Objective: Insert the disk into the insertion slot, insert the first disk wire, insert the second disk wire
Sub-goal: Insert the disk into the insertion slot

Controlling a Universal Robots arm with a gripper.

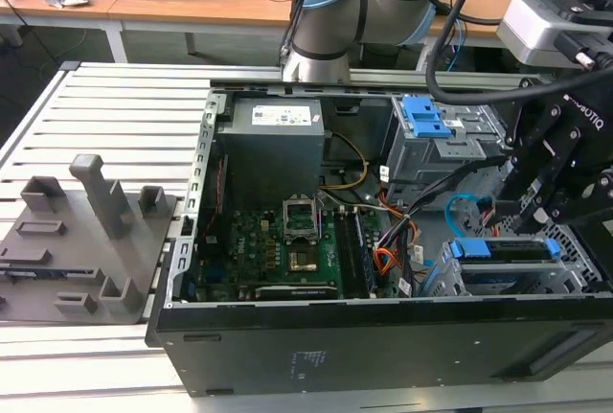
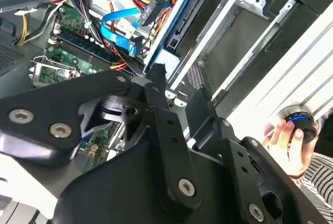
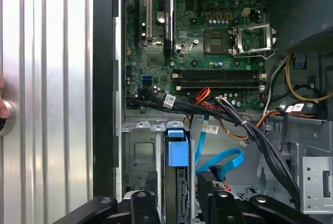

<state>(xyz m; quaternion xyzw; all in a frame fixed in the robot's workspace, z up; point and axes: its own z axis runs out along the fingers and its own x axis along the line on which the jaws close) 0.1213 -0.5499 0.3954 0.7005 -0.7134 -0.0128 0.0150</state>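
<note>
The disk (image 1: 505, 249), in its bright blue carrier, lies in the insertion slot (image 1: 578, 262), the low perforated silver cage at the case's front corner. My black gripper (image 1: 534, 221) hangs just above it. In both wrist views it is open, one finger (image 3: 140, 204) on each side of the disk's blue end (image 3: 176, 154), apart from it. The second disk wire (image 3: 225, 159), a light-blue loop, lies beside the disk. The first disk wire (image 2: 149, 7), red and yellow leads ending in a black plug, hangs close to the disk (image 2: 179, 24). I cannot tell whether either plug is seated.
A taller grey cage with blue latch tabs (image 1: 427, 122) stands behind the slot. The power supply (image 1: 273, 140) and motherboard (image 1: 287, 240) fill the case's other half. Black cable bundles (image 3: 244, 128) cross the middle. A person's hand (image 2: 287, 142) rests on a knob outside the case.
</note>
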